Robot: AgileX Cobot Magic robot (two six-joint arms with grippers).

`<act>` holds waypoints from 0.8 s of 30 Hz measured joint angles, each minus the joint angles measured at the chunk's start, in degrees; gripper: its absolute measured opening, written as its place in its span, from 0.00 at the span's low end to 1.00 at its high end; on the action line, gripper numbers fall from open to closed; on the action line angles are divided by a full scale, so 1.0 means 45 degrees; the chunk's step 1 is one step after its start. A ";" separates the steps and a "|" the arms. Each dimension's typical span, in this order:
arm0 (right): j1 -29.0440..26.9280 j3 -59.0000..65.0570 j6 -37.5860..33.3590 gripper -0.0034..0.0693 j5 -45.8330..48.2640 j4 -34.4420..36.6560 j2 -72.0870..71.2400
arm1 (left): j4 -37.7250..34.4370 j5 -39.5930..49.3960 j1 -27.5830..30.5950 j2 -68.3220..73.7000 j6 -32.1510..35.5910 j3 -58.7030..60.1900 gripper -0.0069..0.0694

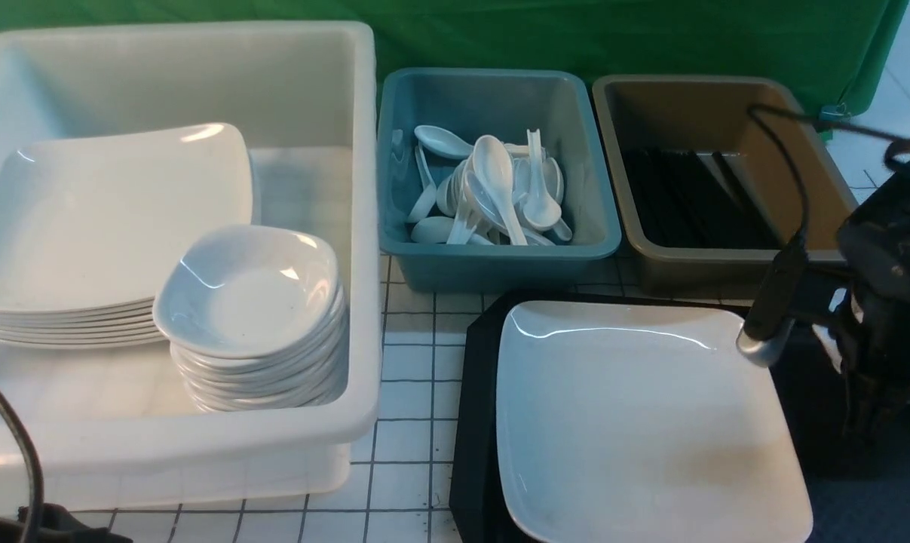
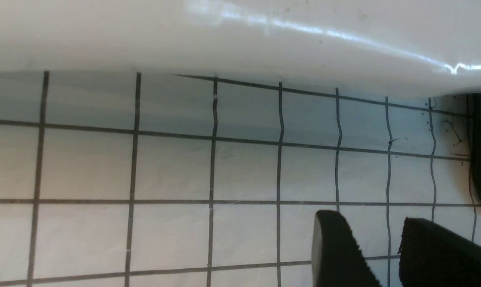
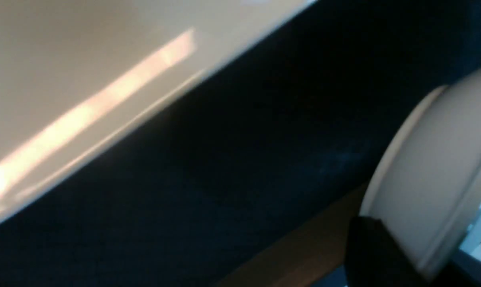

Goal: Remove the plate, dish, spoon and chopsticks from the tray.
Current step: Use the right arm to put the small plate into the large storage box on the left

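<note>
Right black gripper [image 1: 850,343]: pinched nearly closed on white ceramic dish [image 3: 443,171], tilted above black plastic tray [image 1: 476,422] | Remaining: dish; glossy white square plate [image 1: 635,422], on tray | Spoon, chopsticks: none discernible on tray

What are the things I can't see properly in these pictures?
- Big plate on the tray: near edge cut off by the front view's bottom.
- White dish: the right wrist view's edge cuts it off, and it's blurry.
- Left pincer: only its tips show in the left wrist view; the bottom edge cuts off the rest.
- Spoons underneath: hidden by the top ones, front view.
</note>
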 joint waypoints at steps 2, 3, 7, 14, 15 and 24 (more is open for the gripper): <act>0.0000 -0.0404 0.0000 0.10 0.0220 0.0574 -0.0681 | 0.0000 0.0000 0.0000 0.0000 -0.0001 0.0000 0.40; 0.0000 -0.0641 0.0000 0.10 0.0316 0.0857 -0.0991 | 0.0000 0.0000 0.0000 0.0000 -0.0001 0.0000 0.40; 0.0568 -0.1891 0.0000 0.10 0.0895 0.2170 -0.2489 | 0.0000 -0.0064 0.0000 0.0000 -0.0001 0.0000 0.40; 0.3931 -0.4240 -0.2261 0.10 -0.0132 0.6096 -0.3154 | 0.0000 -0.0139 0.0000 0.0000 -0.0001 0.0000 0.40; 0.4728 -0.4408 -0.2928 0.10 -0.0499 0.6551 -0.2933 | 0.0000 -0.0187 0.0000 0.0000 -0.0001 0.0000 0.40; 0.8526 -0.6074 -0.4736 0.10 -0.4314 0.6784 0.0575 | 0.0000 -0.0203 0.0000 0.0000 0.0002 0.0000 0.40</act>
